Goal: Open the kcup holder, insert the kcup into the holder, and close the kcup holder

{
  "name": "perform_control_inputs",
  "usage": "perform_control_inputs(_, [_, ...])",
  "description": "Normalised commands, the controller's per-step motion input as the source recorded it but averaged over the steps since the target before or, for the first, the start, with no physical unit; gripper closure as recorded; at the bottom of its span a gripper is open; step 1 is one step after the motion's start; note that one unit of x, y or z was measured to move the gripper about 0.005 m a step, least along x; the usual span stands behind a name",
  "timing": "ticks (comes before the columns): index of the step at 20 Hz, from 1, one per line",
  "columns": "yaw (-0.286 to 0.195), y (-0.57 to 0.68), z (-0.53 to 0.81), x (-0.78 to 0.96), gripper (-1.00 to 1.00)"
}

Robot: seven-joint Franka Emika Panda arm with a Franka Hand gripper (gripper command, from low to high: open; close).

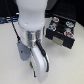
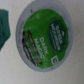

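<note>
The kcup (image 2: 45,35) fills the wrist view: a round pod with a bright green printed top and a blue-white rim, lying top up and very close under the camera. No fingers show in that view. In the exterior view my white arm and gripper (image 1: 39,67) hang over the pale table, at the exterior view's left of the kcup holder (image 1: 62,39), and they hide most of the kcup there. The holder is a black boxy unit, with several pale-lidded pods (image 1: 55,21) showing in its upper part. I cannot tell whether the jaws are open or shut.
A teal object (image 2: 4,25) lies just beside the kcup in the wrist view. A grey mount (image 1: 20,50) sticks out from the wrist. The pale table (image 1: 10,65) spreads around the arm, with a dark background behind.
</note>
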Motion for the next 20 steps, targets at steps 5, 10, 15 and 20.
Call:
perform_control_inputs(5, [-0.108, -0.02, 0.02, 0.25, 1.0])
perform_control_inputs(10, [-0.106, 0.01, -0.01, 0.26, 1.0])
perform_control_inputs(15, [-0.102, 0.03, 0.04, 0.22, 1.0])
perform_control_inputs(20, [-0.058, 0.12, 0.18, 0.13, 1.0])
